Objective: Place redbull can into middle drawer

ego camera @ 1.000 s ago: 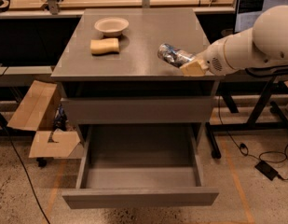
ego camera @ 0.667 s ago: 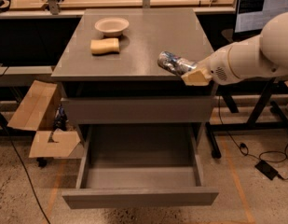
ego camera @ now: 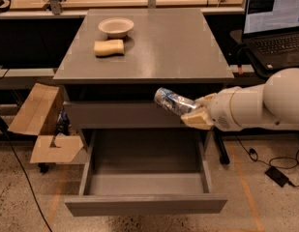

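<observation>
The redbull can (ego camera: 172, 100) is a shiny silver-and-blue can, held tilted in the air in front of the cabinet's upper drawer front. My gripper (ego camera: 196, 112) is shut on the can's right end, reaching in from the right on a white arm (ego camera: 265, 103). The can hangs above the back right part of the middle drawer (ego camera: 144, 175), which is pulled wide open and shows a bare grey floor.
A beige bowl (ego camera: 116, 26) and a tan sponge (ego camera: 109, 47) sit at the back left of the grey cabinet top (ego camera: 158, 47). An open cardboard box (ego camera: 42, 129) lies left of the cabinet. A laptop (ego camera: 277, 18) stands on a desk at the right.
My gripper has carried the can off the cabinet top, down and toward the front, so it now hangs in front of the upper drawer front above the open drawer.
</observation>
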Controlling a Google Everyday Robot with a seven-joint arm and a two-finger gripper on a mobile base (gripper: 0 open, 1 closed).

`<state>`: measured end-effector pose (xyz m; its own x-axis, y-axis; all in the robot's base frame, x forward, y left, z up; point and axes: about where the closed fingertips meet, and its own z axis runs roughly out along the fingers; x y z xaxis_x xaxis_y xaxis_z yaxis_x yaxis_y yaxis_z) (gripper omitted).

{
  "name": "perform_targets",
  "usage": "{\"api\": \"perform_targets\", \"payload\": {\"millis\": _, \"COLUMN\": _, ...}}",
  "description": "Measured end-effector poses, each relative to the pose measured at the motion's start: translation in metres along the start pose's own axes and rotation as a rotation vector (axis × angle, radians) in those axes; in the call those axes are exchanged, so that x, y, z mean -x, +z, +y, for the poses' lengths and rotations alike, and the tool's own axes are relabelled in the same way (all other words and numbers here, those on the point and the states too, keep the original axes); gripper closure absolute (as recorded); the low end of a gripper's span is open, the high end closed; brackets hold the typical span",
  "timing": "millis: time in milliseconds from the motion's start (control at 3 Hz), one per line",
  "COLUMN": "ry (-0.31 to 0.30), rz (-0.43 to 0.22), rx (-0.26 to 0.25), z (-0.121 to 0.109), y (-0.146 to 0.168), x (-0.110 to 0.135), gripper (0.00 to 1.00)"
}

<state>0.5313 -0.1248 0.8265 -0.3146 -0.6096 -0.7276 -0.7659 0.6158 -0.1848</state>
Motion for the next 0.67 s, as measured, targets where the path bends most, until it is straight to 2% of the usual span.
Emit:
{"api": "perform_targets", "payload": {"millis": 333, "ry": -0.004, "rz": 0.011, "rx": -0.006, "z": 0.021, "y": 0.0415, "x": -0.0373, "gripper": 1.0}}
{"api": "perform_targets", "payload": {"millis": 667, "ry": -0.004, "rz": -0.005, "rx": -0.038, "z": 0.0147, "y": 0.0414, "x": -0.0345, "gripper": 1.0}}
